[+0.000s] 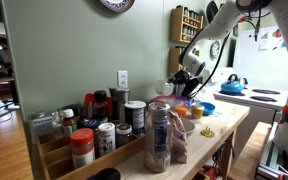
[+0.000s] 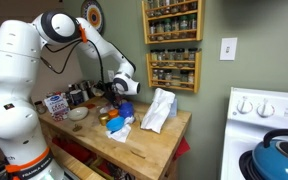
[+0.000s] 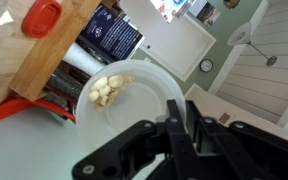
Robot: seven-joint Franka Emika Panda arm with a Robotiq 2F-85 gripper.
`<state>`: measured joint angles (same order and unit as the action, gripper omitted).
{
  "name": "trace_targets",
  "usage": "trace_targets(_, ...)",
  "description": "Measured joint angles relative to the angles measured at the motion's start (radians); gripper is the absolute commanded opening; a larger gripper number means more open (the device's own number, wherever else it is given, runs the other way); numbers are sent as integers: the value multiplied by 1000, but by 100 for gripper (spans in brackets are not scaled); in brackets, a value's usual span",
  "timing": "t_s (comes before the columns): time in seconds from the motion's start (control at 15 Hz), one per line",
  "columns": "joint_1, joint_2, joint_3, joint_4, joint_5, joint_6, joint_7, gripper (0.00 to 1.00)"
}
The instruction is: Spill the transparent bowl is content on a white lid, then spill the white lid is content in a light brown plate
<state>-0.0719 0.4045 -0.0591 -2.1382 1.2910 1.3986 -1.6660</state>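
Note:
In the wrist view my gripper (image 3: 174, 118) is shut on the rim of a round white lid (image 3: 144, 95). The lid carries a small heap of pale yellowish pieces (image 3: 109, 90) near its far edge and is held in the air above the wooden counter (image 3: 59, 50). In both exterior views the gripper (image 1: 187, 78) (image 2: 122, 88) hangs above the counter's far end. A light round dish (image 2: 77, 113) stands on the counter close to the arm's base.
Jars and spice bottles (image 1: 104, 125) crowd a wooden rack in the foreground. A blue bowl (image 1: 206, 108), a white crumpled bag (image 2: 158, 110) and blue items (image 2: 119, 122) lie on the counter. A spice shelf (image 2: 172, 45) hangs on the wall. A stove (image 2: 269, 130) stands beside the counter.

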Motion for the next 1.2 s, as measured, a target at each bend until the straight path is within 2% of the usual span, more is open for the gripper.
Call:
trace_targets(0.2,-8,6,-4,0,-1,-38,-41,3)
trace_targets(1.2,-16,20,-14,2,7,-71,-60,3)
